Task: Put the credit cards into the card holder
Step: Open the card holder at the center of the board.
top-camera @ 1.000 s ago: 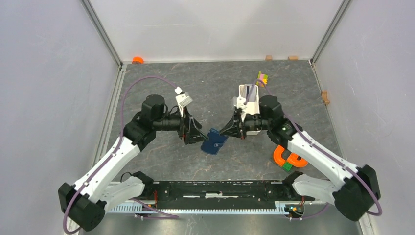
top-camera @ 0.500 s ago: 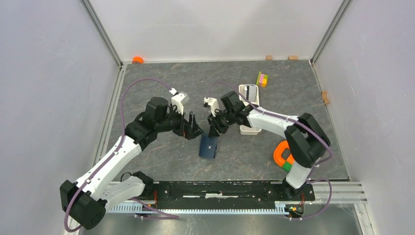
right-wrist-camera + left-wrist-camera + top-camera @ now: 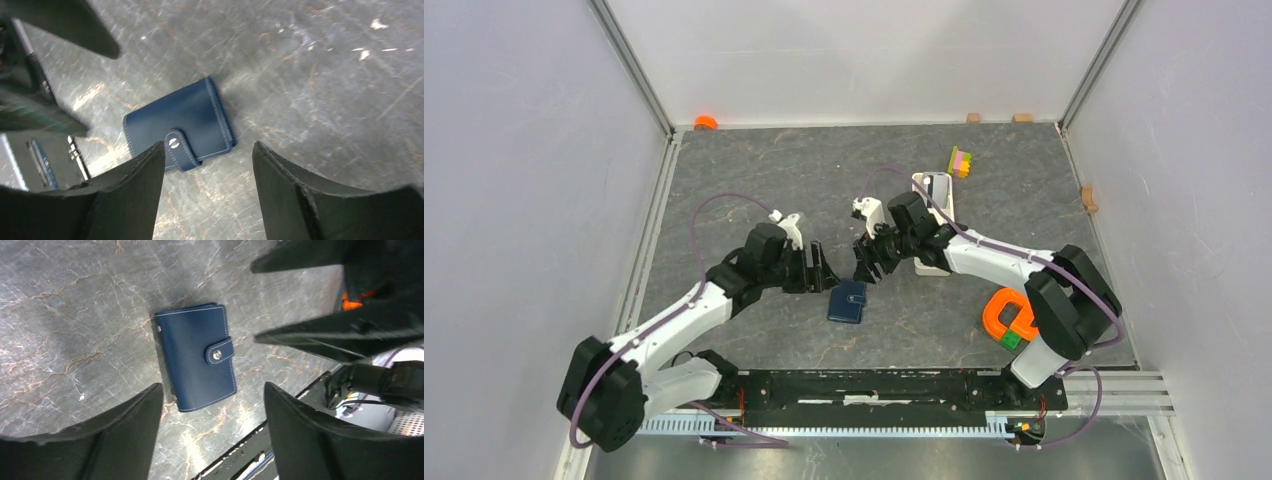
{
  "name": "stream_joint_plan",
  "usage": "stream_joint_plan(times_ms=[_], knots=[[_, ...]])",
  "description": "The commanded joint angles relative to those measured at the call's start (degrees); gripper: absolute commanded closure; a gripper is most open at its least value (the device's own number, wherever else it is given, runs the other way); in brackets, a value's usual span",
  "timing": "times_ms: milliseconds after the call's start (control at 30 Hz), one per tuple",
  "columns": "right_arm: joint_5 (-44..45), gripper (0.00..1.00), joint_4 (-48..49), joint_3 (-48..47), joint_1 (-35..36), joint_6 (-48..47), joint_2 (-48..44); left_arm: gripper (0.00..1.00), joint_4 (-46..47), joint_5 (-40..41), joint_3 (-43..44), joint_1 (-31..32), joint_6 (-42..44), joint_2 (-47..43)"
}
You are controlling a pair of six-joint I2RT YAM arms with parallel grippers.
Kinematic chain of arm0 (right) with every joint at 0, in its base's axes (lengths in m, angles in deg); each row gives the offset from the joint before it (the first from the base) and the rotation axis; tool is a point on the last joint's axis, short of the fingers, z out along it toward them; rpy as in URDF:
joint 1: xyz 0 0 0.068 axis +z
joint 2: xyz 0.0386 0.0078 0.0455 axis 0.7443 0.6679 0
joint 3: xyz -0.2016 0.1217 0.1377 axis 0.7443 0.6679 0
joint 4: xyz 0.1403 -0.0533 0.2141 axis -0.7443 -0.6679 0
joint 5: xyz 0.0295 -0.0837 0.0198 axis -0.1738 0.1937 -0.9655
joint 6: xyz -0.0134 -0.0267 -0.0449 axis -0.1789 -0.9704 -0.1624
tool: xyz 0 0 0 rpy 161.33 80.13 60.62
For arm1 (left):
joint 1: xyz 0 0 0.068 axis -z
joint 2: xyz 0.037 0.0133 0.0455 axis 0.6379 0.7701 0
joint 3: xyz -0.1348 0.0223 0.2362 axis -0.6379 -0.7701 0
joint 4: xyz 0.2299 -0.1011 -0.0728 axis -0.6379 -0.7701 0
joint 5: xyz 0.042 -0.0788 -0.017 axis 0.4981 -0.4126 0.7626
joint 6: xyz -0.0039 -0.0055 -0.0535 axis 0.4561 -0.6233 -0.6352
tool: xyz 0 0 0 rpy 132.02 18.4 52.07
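Card holder (image 3: pixel 847 301): closed, flat on desk (image 3: pixel 754 180), long axis near-far. Your left end effector (image 3: pixel 817 270) and right end effector (image 3: pixel 865 262): both wide, empty, flanking its far end, neither nearer.

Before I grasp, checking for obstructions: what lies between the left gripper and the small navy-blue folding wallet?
Nothing: the left wrist view shows only bare grey marbled tabletop between left gripper and wallet.

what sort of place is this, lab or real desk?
Probably a lab robot test cell: white walls on metal frame posts box in a grey stone-look tabletop, with two arms on a rail and props like the block stack.
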Motion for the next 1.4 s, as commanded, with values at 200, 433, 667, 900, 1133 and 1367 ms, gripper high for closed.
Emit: stream_joint_plan(times_ms=[200,433,667,900,1133,1367], knots=[[-18.65,0.42,3.03,3.55,0.73,-6.04,1.75,0.34,10.03,5.12,-2.81,3.08,-4.72,11.07],[-18.62,0.43,0.81,1.33,0.73,-9.22,5.40,0.36,10.53,6.21,-2.52,3.77,-3.35,16.88],[-18.63,0.41,1.84,-0.21,0.60,-10.28,7.43,0.42,10.63,5.54,-1.43,3.87,-1.32,22.07],[-19.31,0.40,2.45,-0.57,0.64,-10.22,9.98,0.57,8.69,7.48,-0.20,3.94,0.80,25.81],[-24.13,0.41,3.02,1.19,0.63,-6.24,12.08,0.65,7.21,9.25,0.15,4.02,1.82,26.37],[-26.60,0.44,4.96,5.87,0.63,-0.44,12.19,0.72,6.88,9.66,0.19,4.22,2.23,27.12]])
